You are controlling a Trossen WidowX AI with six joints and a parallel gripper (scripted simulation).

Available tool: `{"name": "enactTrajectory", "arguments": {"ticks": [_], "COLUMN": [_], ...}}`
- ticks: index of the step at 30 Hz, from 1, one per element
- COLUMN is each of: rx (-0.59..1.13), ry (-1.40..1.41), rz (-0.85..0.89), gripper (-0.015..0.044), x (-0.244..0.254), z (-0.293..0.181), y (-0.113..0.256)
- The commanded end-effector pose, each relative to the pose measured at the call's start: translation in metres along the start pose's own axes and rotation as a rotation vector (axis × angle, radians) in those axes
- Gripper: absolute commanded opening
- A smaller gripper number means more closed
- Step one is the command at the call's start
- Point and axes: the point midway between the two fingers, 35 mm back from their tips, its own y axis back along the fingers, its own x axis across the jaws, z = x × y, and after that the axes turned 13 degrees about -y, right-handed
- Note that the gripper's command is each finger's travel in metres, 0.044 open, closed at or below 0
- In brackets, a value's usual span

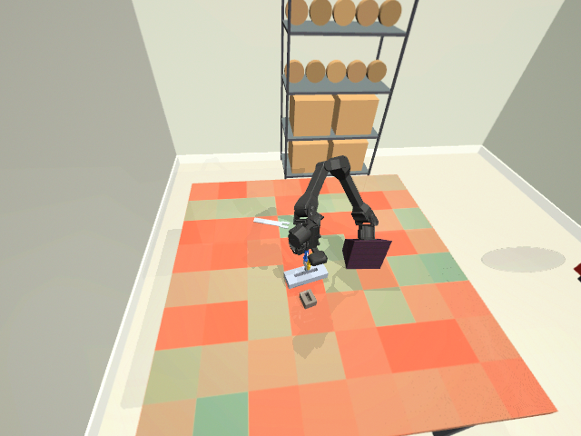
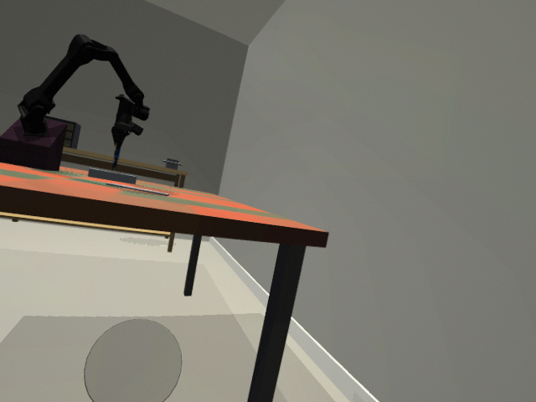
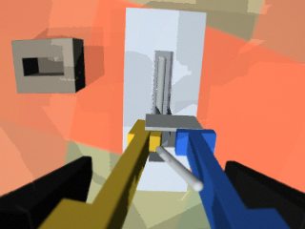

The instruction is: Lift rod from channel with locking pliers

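Observation:
My gripper (image 1: 310,254) (image 2: 117,139) (image 3: 159,167) is shut on the handles of the locking pliers (image 1: 306,259) (image 2: 116,153) (image 3: 125,178), one yellow and one blue, with a grey lever between them. The handles stand apart. The pliers point down at the pale channel block (image 1: 291,282) (image 2: 101,174) (image 3: 138,48). Their jaws are over the slot, close to the block's top; how deep they reach is hidden by the pliers' crosspiece. The grey rod (image 3: 160,86) lies in the slot, its near part hidden. The empty grey-brown holster (image 1: 309,305) (image 3: 45,45) stands beside the block.
A flat white forked tool (image 1: 270,222) (image 2: 138,188) lies on the table on the other side of the block from the holster. The arm's dark purple base box (image 1: 366,255) (image 2: 32,151) stands near the block. A shelf rack (image 1: 342,86) stands behind the table.

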Motion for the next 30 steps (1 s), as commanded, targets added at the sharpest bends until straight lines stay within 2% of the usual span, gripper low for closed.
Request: {"name": "enactTrajectory", "arguments": {"ticks": [1,30], "rx": [0.0,0.0], "ry": [-0.006,-0.006], "rz": [0.001,0.0], "gripper": [0.0322,0.0322], "x": [0.0,-0.002], "z": [0.0,0.001], "y": [-0.002,-0.031]}}
